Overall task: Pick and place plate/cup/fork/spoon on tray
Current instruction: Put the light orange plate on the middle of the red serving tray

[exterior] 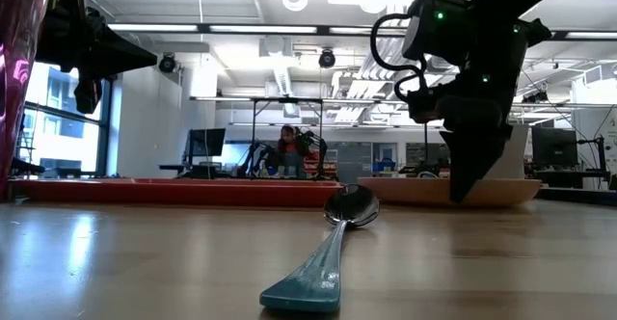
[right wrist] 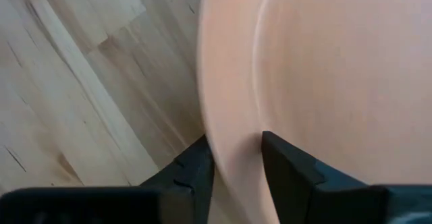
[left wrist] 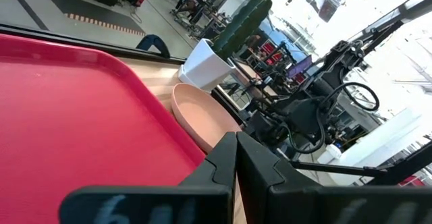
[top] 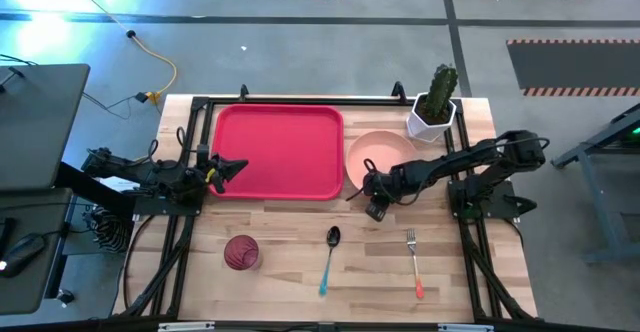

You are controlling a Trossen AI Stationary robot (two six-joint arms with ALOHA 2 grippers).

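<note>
The peach-pink plate (top: 372, 152) lies flat on the table, just right of the red tray (top: 280, 152). My right gripper (top: 375, 198) points steeply down at the plate's near rim and is closing on it. The dark red cup (top: 241, 252) stands near the front left. The teal-handled spoon (top: 330, 257) and the orange-handled fork (top: 414, 264) lie flat near the front edge. My left gripper (top: 235, 169) hovers shut over the tray's left edge with nothing in it. My right gripper has the plate's near rim (right wrist: 233, 140) between its two fingers, one finger (right wrist: 287, 166) inside the plate and the other outside it. The fingers come from above, slanting steeply down. The plate (exterior: 501, 191) rests flat on the table.
A white pot with a green cactus (top: 433, 112) stands at the back right, close behind the plate. Black frame bars run along the table's left and right sides. Bare wood shows between the tray and the cutlery.
</note>
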